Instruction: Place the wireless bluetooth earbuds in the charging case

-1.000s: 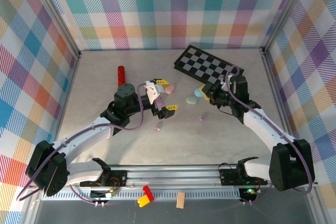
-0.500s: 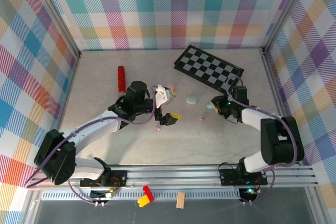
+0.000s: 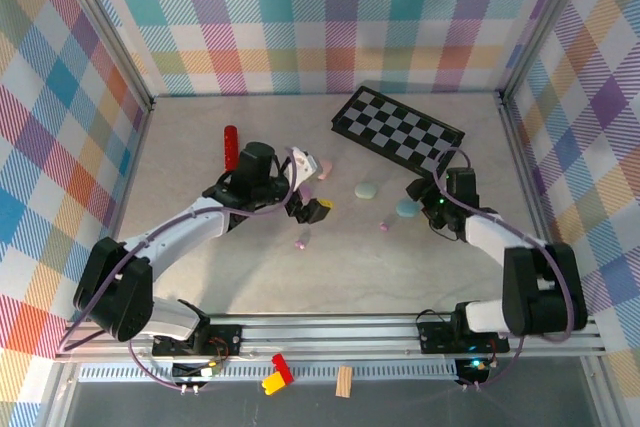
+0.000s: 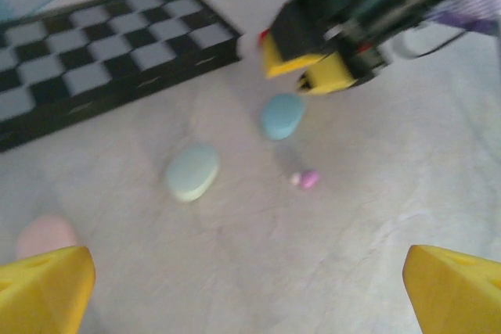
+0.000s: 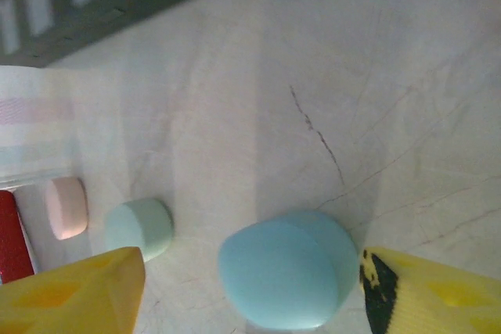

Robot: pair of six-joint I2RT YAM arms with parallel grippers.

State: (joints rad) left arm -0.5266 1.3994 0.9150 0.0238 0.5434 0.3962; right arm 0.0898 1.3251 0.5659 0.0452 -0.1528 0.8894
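Observation:
A pale blue charging case [image 5: 288, 267] lies shut on the table between the wide-apart yellow fingers of my right gripper [image 5: 250, 271]; the left finger stands well off it. From above, that blue case [image 3: 407, 208] sits just below the right gripper [image 3: 413, 197]. One purple earbud [image 3: 383, 226] lies left of it, and shows as a small purple earbud [image 4: 307, 180] in the left wrist view. Another purple earbud [image 3: 300, 243] lies below my left gripper [image 3: 312, 187], which is open and empty, its yellow fingertips [image 4: 43, 287] far apart.
A mint case [image 3: 366, 189] and a pink case [image 3: 322, 165] lie mid-table. A black-and-white chessboard [image 3: 398, 127] sits at the back right, and a red cylinder [image 3: 230, 145] at the back left. Checked walls enclose the table on three sides.
My right gripper carried the blue case rightward, then opened and let it go onto the table. The left gripper drew back slightly towards the left.

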